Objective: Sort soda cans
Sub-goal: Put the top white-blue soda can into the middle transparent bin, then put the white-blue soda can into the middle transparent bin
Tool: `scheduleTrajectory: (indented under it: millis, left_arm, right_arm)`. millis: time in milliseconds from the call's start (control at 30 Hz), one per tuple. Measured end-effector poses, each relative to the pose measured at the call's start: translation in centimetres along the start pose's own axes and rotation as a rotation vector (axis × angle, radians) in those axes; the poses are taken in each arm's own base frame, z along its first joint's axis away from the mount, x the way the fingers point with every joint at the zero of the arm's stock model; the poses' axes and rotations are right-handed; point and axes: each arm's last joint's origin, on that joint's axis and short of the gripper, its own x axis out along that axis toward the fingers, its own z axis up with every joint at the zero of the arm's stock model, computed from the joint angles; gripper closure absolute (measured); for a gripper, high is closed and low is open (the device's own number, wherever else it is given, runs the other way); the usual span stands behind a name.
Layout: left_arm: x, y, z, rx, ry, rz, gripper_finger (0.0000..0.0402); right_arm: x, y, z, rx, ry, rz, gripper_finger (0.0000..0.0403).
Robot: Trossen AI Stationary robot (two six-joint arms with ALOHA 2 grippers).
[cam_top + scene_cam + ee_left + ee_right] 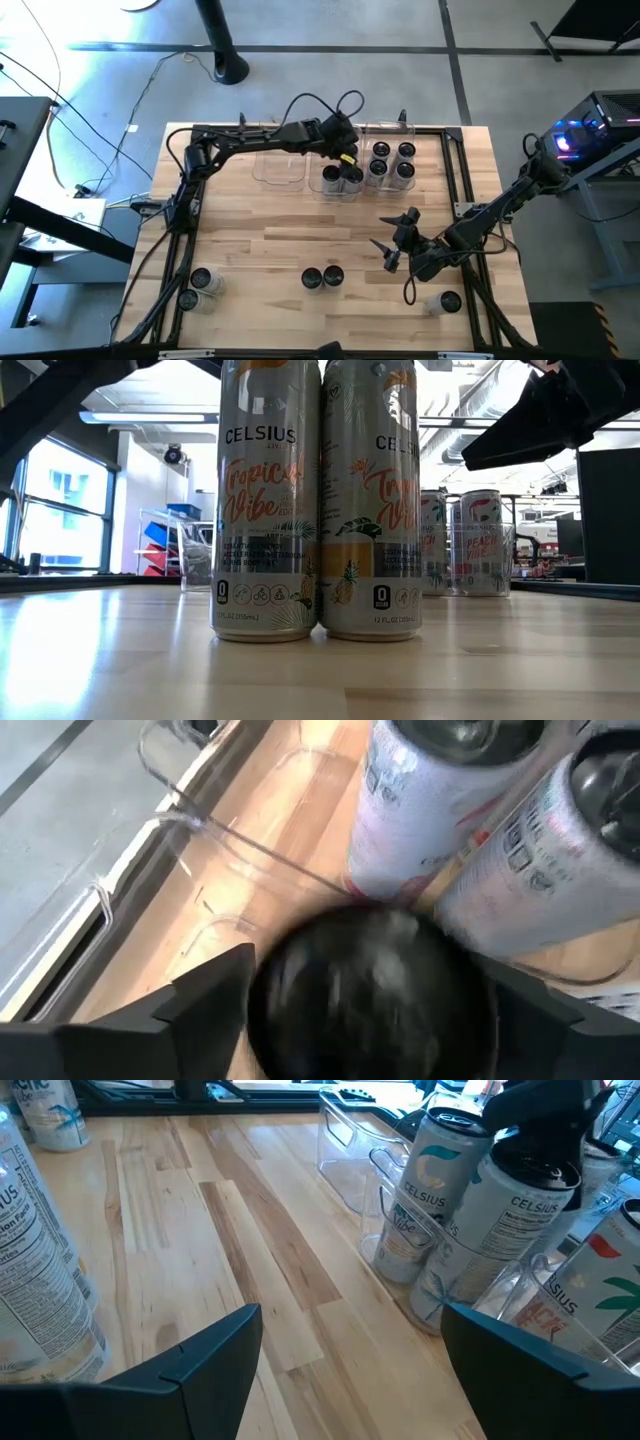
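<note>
Three clear bins stand along the far edge. The right bin (392,185) holds several soda cans (391,161). Three cans stand in the middle bin (340,197). My left gripper (349,165) is over one of them, a silver can with a dark top (370,1005), and is open with a finger on each side of the top. Its neighbours stand beside it. The left bin (279,168) holds no can. My right gripper (393,240) hangs open over the bare table at the right, with nothing between its fingers (215,1350). My left gripper comes at the can in the middle bin from above, slanting from the table's left. Its fingers (205,990) flank the can's top rim (262,982). I cannot tell whether they touch it. The can stands in the bin (520,1210).
Loose cans stand on the table: two at the near left (197,288), two at the near middle (322,277) and one at the near right (444,301). Bare wood lies between them and the bins. A black frame (455,160) runs along the table's edges.
</note>
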Motion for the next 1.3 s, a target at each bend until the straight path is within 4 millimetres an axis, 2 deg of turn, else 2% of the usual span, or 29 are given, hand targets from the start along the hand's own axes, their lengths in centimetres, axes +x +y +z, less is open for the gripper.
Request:
scheduleTrajectory:
  millis: [100,300,567,700,833,967,1067,1200,1300]
  left_arm:
    - [-0.1,0.0,0.0,0.0,-0.001,0.0,0.0078]
    - [-0.6,0.0,0.3,0.008,-0.009,0.0,0.0076]
    - [-4.6,-0.4,2.1,0.07,-0.108,-0.005,0.0075]
    - [-7.6,-3.3,3.0,0.179,-0.175,-0.05,0.0074]
    - [-11.8,-9.1,3.2,0.44,-0.31,-0.112,0.0074]
    - [-16.0,-15.5,1.4,0.619,-0.447,-0.049,0.0074]
    - [-18.0,-18.0,-1.1,0.656,-0.473,0.065,0.0074]
    - [-19.7,-18.6,-5.0,0.539,-0.501,0.036,0.0074]
    - [-20.2,-16.9,-8.3,0.409,-0.513,0.023,0.0074]
  right_arm:
    - [0.0,0.0,0.0,0.0,0.0,0.0,0.01]
    - [0.0,0.0,0.0,0.0,0.0,0.0,0.01]
    - [0.0,0.0,0.0,0.0,0.0,0.0,0.01]
    - [0.0,0.0,0.0,-0.002,0.002,0.0,0.01]
    - [0.0,0.0,0.0,-0.005,0.003,-0.002,0.01]
    - [0.0,0.0,-0.1,-0.01,0.005,-0.003,0.01]
    - [0.0,0.0,-0.2,-0.016,0.009,-0.005,0.01]
    - [0.3,0.2,-0.6,-0.041,0.02,-0.011,0.01]
    - [0.6,0.5,-1.0,-0.074,0.03,-0.018,0.01]
